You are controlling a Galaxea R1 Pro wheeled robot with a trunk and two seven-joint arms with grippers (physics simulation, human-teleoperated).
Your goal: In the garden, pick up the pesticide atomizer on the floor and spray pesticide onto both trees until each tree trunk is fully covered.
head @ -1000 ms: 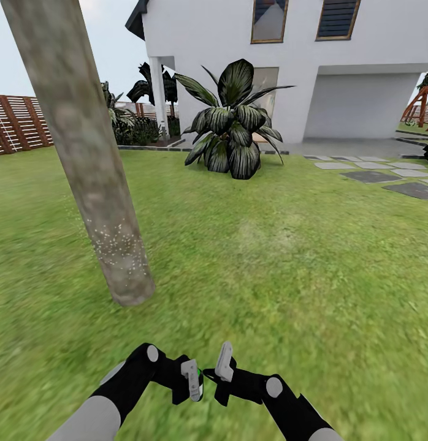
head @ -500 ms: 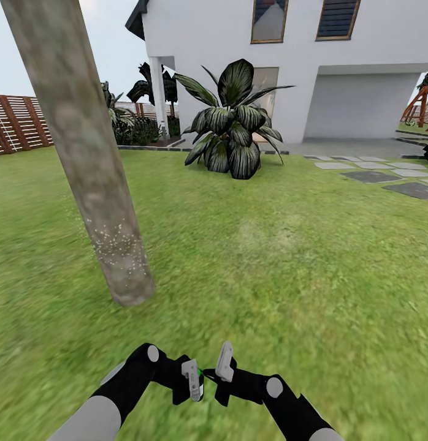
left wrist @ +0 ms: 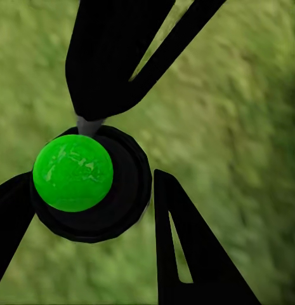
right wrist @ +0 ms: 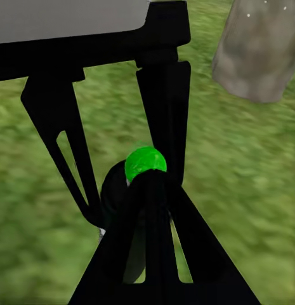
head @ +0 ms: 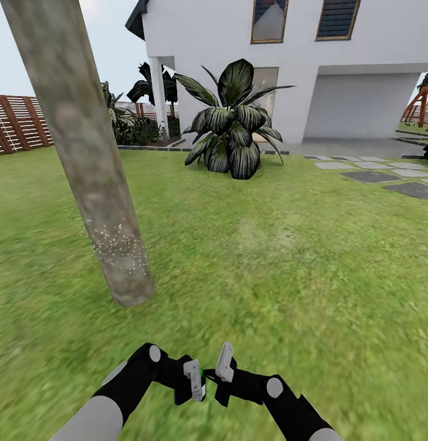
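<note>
1. Almost nothing has shifted since the earlier head pictures: the left pincer [head: 194,381] has crept very slightly toward the right pincer [head: 221,371], and the green glint between them reads a touch larger. The camera, the lawn [head: 287,257] and the house [head: 287,67] sit exactly as before.

2. In the left wrist view, the pesticide atomizer [left wrist: 90,184] is a round black body with a bright green cap, sitting between the left pincer's fingers [left wrist: 185,254], which press against its sides; I judge that pincer to be clamped on it.

3. In the right wrist view, the right pincer's fingers [right wrist: 157,248] lie against the same green-capped atomizer [right wrist: 144,164]. Whether they are truly closed on it or only resting beside it, I cannot tell.

4. The tree trunk [head: 85,153] stands ahead of the pincers and off to the left pincer's side, well apart from both, leaning slightly.

5. The white specks of pesticide [head: 119,248] form one patch low on the trunk, matching the earlier pictures in shape and extent. No fresh mist shows in the air.

6. My reading: spraying is paused or idle. Most of the trunk above the speckled patch looks bare, so this tree is far from covered, and the second tree remains to be done.
</note>
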